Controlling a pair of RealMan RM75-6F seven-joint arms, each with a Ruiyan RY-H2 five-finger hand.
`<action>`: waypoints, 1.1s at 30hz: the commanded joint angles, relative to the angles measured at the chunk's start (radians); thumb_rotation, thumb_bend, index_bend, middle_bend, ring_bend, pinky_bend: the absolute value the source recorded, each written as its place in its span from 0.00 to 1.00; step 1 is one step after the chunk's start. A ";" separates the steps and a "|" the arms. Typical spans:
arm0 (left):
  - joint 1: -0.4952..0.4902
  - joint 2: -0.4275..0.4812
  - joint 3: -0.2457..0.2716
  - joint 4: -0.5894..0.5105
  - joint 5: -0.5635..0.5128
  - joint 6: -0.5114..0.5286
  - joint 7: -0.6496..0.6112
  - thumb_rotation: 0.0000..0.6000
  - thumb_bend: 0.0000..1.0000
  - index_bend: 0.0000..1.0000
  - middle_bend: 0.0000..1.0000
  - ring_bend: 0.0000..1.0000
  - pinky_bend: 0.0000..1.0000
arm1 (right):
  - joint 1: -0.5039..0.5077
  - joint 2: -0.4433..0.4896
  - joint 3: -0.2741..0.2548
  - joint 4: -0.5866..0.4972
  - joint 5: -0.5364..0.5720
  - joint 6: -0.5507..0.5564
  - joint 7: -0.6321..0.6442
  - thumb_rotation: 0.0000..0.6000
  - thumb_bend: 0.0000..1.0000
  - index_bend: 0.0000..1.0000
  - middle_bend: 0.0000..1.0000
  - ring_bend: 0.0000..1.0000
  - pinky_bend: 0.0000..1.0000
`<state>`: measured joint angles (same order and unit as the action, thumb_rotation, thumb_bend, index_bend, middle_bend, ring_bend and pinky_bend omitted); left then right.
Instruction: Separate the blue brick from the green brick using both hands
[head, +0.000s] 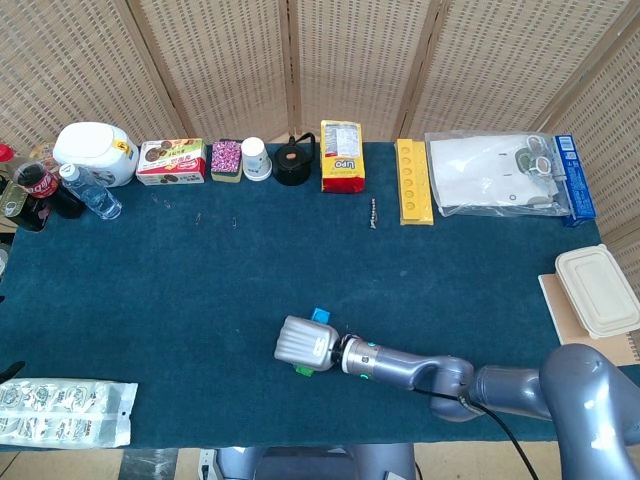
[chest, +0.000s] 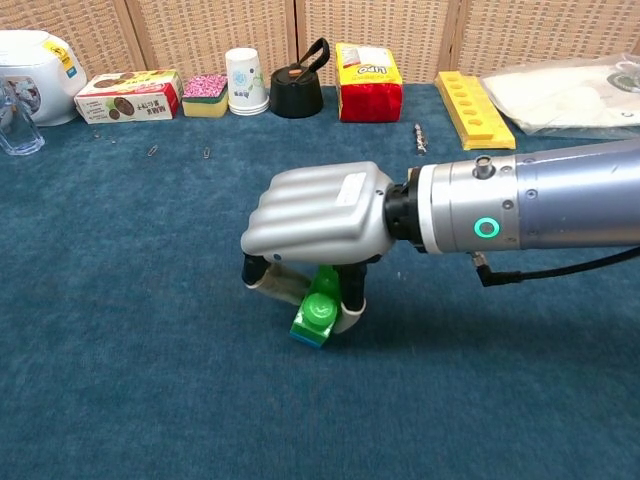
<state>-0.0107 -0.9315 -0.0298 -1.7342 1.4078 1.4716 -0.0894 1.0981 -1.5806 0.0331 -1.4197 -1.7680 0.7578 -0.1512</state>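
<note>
My right hand (chest: 315, 215) reaches in from the right in the chest view and grips the brick stack, with fingers and thumb curled around it. The green brick (chest: 318, 308) shows below the palm, tilted, and the blue brick (chest: 305, 338) is a thin strip under it against the cloth. In the head view the right hand (head: 307, 343) covers most of the stack. Only a blue corner (head: 320, 316) and a green corner (head: 303, 370) stick out. Only the fingertips of my left hand show, at the left edge of the head view.
Along the far edge stand a box of biscuits (head: 171, 161), a paper cup (head: 256, 158), a black kettle (head: 293, 162), a yellow packet (head: 341, 156) and a yellow tray (head: 413, 180). A plastic blister pack (head: 62, 412) lies front left. A lidded container (head: 598, 290) sits right.
</note>
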 joint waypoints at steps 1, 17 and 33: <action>-0.008 0.008 0.003 -0.012 0.015 -0.009 0.009 1.00 0.12 0.21 0.15 0.05 0.14 | -0.021 0.026 0.004 -0.033 0.024 0.035 0.047 1.00 0.10 0.70 0.64 0.67 0.61; -0.099 0.072 0.011 -0.191 0.168 -0.079 0.108 1.00 0.12 0.21 0.15 0.06 0.14 | -0.200 0.263 0.049 -0.333 0.251 0.215 0.523 1.00 0.10 0.72 0.65 0.70 0.66; -0.322 -0.085 -0.081 -0.316 0.116 -0.311 0.164 1.00 0.16 0.24 0.21 0.15 0.25 | -0.354 0.455 0.122 -0.534 0.427 0.280 0.965 1.00 0.10 0.72 0.65 0.70 0.66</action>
<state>-0.2978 -0.9691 -0.0876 -2.0500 1.5510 1.1906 0.1031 0.7720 -1.1496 0.1371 -1.9291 -1.3669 1.0221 0.7686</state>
